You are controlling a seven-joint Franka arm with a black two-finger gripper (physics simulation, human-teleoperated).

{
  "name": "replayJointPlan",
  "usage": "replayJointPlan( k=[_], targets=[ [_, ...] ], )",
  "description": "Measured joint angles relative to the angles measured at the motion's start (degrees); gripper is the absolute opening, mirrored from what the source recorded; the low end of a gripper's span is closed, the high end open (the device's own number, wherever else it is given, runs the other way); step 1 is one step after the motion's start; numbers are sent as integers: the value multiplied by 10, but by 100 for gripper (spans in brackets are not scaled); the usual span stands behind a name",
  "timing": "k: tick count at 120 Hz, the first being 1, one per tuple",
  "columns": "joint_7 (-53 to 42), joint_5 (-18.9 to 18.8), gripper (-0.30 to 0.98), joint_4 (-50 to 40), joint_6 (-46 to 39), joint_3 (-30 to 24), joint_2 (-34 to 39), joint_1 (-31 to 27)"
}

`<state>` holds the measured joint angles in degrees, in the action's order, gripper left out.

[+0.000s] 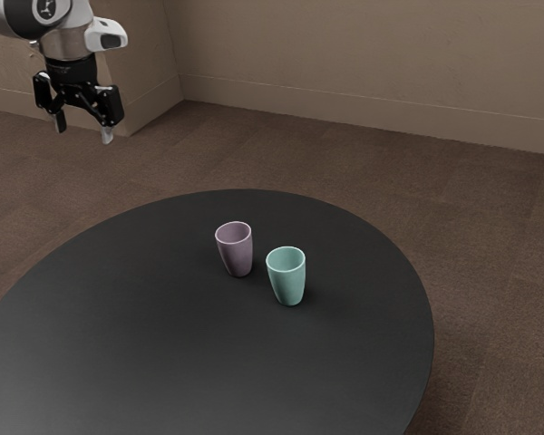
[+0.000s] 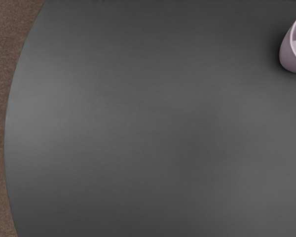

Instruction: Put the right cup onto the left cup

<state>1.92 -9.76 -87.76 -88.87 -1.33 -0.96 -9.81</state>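
Observation:
High up at the exterior view's upper left, my gripper (image 1: pixel 83 134) hangs with its two fingers well apart and nothing between them. A mauve cup (image 1: pixel 236 252) stands upright on the round black table, to the exterior view's right of the gripper and well below it. Close beside it, a teal cup (image 1: pixel 288 279) is also upright, a little farther to the exterior view's right. A small gap parts the two cups. In the wrist view the mauve cup (image 2: pixel 289 55) is partly cut off by the picture's edge.
The round black table (image 1: pixel 145 335) carries both cups; its curved rim (image 2: pixel 10 123) crosses the wrist view. Brown carpet (image 1: pixel 490 236) surrounds the table, and a beige wall (image 1: pixel 372 54) stands beyond.

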Motion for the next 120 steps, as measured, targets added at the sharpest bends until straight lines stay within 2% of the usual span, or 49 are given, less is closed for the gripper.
replayJointPlan(
  k=[13, 34, 64, 94, 120],
  targets=[
    [-3, 0, 69, -1, -1, -5, -1, 7],
    [0, -1, 69, -1, -4, -51, -10, 10],
    [16, -3, 69, 3, -28, -95, -46, 97],
    [48, -6, 69, 9, -60, -123, -96, 83],
    [99, -26, 69, 8, -88, -166, -137, 85]
  ],
)
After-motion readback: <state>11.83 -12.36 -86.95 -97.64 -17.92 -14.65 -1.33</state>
